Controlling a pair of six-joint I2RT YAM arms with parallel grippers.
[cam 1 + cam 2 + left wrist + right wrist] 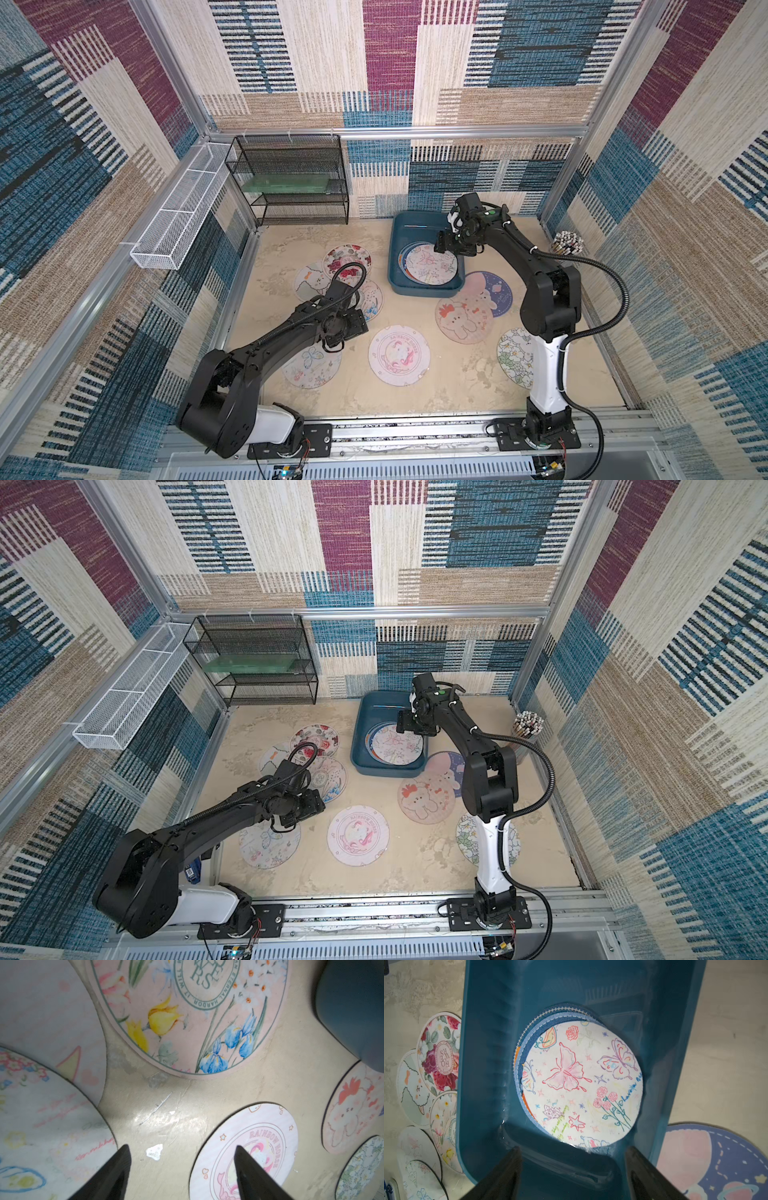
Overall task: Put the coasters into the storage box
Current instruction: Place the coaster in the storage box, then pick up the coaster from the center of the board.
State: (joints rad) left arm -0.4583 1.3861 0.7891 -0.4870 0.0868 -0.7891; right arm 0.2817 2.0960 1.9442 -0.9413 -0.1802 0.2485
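The teal storage box (398, 249) (360, 737) (483, 1068) holds a stack of coasters, with a butterfly-print coaster (430, 264) (581, 1084) on top. My right gripper (439, 243) (573, 1149) hovers open over the box's near end with nothing between its fingers. My left gripper (333, 341) (181, 1147) is open and empty above bare table, between a white doodle coaster (309, 370) (41, 1126) and the rainbow horse coaster (399, 355) (259, 1136). Several more coasters lie on the table, among them a bunny coaster (463, 318) and a rose coaster (347, 259).
A black wire rack (291, 178) stands at the back left, with a long white mesh tray (178, 216) on the left rail. A holder of sticks (565, 245) sits at the right wall. The right arm partly covers a white-flower coaster (515, 357).
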